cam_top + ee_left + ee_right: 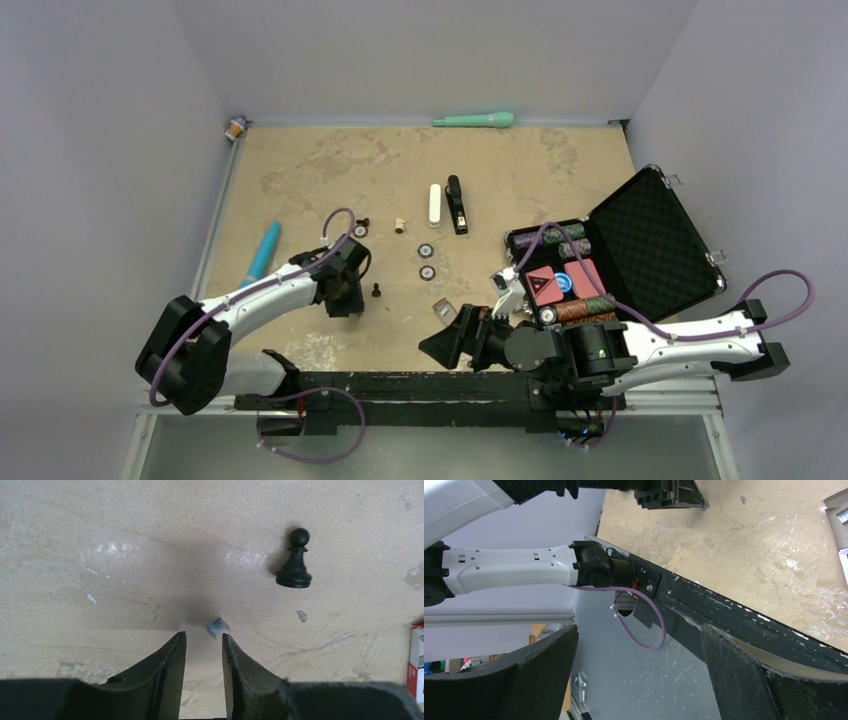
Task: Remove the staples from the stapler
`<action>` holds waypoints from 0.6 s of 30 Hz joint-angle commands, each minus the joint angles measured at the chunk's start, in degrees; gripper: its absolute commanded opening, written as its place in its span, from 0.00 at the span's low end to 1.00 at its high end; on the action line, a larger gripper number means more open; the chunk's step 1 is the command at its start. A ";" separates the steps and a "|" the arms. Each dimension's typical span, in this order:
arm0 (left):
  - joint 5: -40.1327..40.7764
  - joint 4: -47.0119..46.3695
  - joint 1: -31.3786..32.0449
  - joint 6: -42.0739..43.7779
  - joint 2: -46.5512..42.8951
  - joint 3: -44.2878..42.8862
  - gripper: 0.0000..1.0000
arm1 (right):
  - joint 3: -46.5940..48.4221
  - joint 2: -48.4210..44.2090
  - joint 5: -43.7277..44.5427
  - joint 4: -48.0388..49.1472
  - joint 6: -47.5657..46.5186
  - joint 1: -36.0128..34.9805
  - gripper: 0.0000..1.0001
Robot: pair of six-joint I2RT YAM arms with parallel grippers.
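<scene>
The black stapler (457, 205) lies on the tan table at the far middle, far from both grippers and out of both wrist views. My left gripper (346, 297) points down at the table left of centre. In the left wrist view it (204, 636) is slightly open and empty, with a small bent piece of staples (218, 627) lying on the table just beyond its right fingertip. My right gripper (442, 343) hangs over the table's near edge, wide open and empty (639, 627). A few loose metal parts lie on the grey surface below the table.
A black pawn (295, 562) lies right of the left gripper. A small silvery piece (441, 306) lies near the right gripper. An open black case (640, 240) with chips and cards sits at the right. A white tube (434, 204), three discs (426, 250) and a teal pen (263, 250) lie about.
</scene>
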State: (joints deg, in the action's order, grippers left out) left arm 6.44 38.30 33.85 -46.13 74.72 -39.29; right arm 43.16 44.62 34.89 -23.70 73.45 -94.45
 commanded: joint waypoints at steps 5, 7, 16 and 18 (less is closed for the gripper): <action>0.32 -5.99 0.92 -9.79 -4.69 4.86 0.43 | 2.44 1.50 -0.26 2.89 -0.86 -0.20 0.98; 0.60 -6.82 1.02 -11.37 -5.55 5.15 0.44 | 2.37 1.56 -0.27 2.88 -0.86 -0.20 0.98; 3.37 -5.85 1.69 -16.37 -4.11 4.51 0.43 | 1.14 0.73 -0.22 3.52 -0.51 -0.20 0.98; 3.74 -5.77 1.86 -17.36 -2.90 4.42 0.41 | 1.05 0.65 -0.27 3.55 -0.55 -0.20 0.98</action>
State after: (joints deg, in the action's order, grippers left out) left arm 7.70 33.04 35.22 -59.72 70.24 -34.22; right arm 43.18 46.33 34.70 -21.78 73.30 -94.45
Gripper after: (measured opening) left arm 0.426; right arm 0.978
